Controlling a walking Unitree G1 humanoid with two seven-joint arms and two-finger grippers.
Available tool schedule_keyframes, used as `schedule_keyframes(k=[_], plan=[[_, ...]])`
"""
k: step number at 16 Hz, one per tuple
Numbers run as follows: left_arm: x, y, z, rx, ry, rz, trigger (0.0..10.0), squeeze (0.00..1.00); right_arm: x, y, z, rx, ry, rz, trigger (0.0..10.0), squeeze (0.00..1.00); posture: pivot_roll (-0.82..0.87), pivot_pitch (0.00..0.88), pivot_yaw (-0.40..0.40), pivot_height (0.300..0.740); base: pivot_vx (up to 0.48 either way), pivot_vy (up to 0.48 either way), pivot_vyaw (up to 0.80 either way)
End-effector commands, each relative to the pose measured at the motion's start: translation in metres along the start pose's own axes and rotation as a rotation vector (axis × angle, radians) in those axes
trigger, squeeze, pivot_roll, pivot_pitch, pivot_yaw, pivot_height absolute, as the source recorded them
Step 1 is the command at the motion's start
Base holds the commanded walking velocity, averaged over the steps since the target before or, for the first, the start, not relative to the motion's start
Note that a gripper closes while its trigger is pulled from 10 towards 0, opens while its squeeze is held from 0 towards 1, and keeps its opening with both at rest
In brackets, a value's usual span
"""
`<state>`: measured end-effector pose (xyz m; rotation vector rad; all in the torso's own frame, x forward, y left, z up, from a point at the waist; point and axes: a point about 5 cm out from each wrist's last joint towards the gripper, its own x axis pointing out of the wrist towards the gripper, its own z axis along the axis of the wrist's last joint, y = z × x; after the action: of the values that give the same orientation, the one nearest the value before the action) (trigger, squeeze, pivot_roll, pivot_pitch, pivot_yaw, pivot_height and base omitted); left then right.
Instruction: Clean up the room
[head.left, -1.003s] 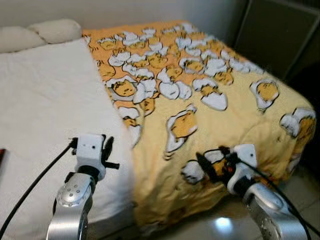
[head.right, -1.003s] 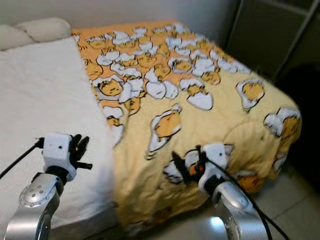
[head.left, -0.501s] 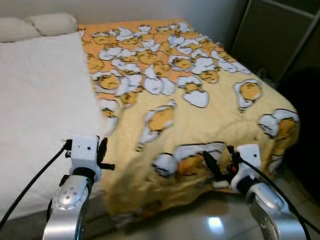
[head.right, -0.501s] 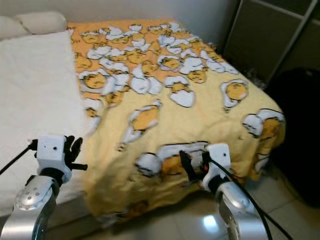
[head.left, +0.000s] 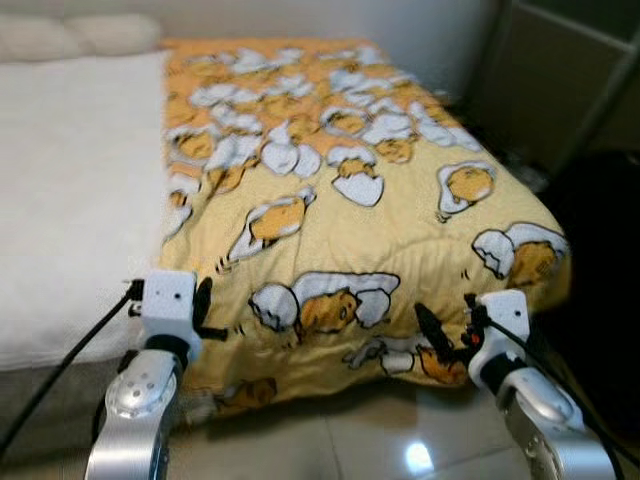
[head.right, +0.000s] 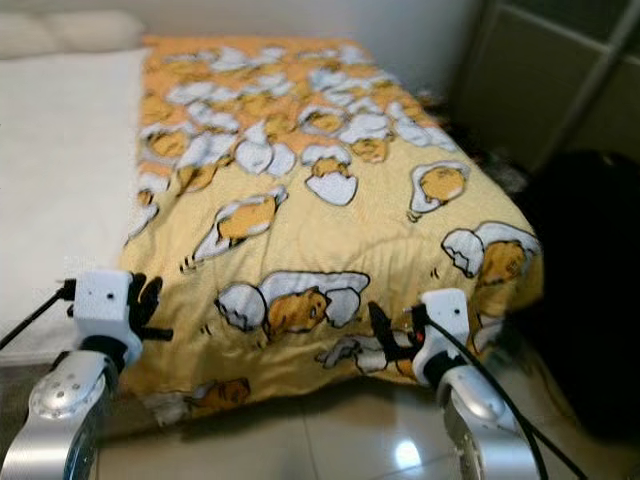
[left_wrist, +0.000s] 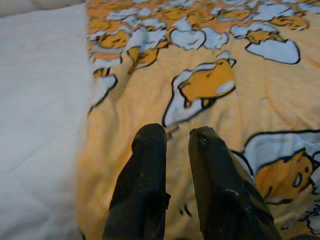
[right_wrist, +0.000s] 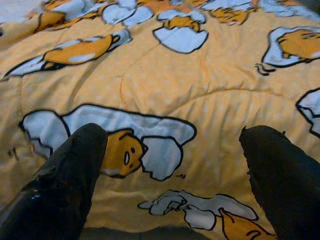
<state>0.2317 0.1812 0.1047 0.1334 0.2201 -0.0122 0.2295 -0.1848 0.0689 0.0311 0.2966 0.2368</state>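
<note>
One yellow quilt (head.left: 340, 200) with egg cartoons covers the bed's right half, its foot edge drooping toward a blurred floor (head.left: 330, 440); two pillows (head.left: 80, 30) at 11 o'clock are cut off. The left gripper (left_wrist: 170, 135), fingers nearly together, hovers at 8 o'clock. The right gripper (right_wrist: 172, 137), fingers wide apart, sits at 5 o'clock.

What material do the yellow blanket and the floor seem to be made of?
The yellow blanket looks like soft quilted fabric: matte, puffy, with stitched seams. The floor seems to be polished tile, perhaps stone: it is glossy, reflects a light spot, and shows a joint line.
</note>
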Motion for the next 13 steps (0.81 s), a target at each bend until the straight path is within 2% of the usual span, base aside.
schedule_keyframes(k=[1, 5, 7, 9, 13], plan=[[0.002, -0.007, 0.003, -0.005, -0.009, -0.02, 10.0, 0.0, 0.001, -0.008, 0.006, -0.003, -0.023, -0.029, 10.0, 0.0, -0.09, 0.0, -0.006, 0.74, 0.0, -0.48, 0.8], [0.003, -0.009, 0.003, -0.004, -0.015, -0.025, 10.0, 0.0, 0.003, -0.011, 0.009, -0.005, -0.039, -0.042, 10.0, 0.0, -0.1, 0.0, -0.008, 0.74, 0.0, -0.48, 0.8], [0.004, -0.009, 0.003, 0.002, -0.021, -0.031, 10.0, 0.0, 0.002, -0.011, 0.005, 0.008, -0.036, -0.074, 10.0, 0.0, -0.1, 0.0, -0.015, 0.74, 0.0, -0.386, 0.0], [0.005, -0.007, 0.0, -0.013, -0.005, -0.026, 10.0, 0.0, 0.002, -0.01, 0.002, 0.025, -0.03, -0.104, 10.0, 0.0, -0.1, 0.0, -0.018, 0.74, 0.0, 0.0, 0.0], [0.005, -0.001, -0.003, 0.037, -0.008, -0.031, 10.0, 0.0, 0.002, -0.002, -0.006, 0.076, -0.02, -0.152, 10.0, 0.0, -0.09, 0.0, -0.03, 0.74, 0.0, 0.0, 0.0]])
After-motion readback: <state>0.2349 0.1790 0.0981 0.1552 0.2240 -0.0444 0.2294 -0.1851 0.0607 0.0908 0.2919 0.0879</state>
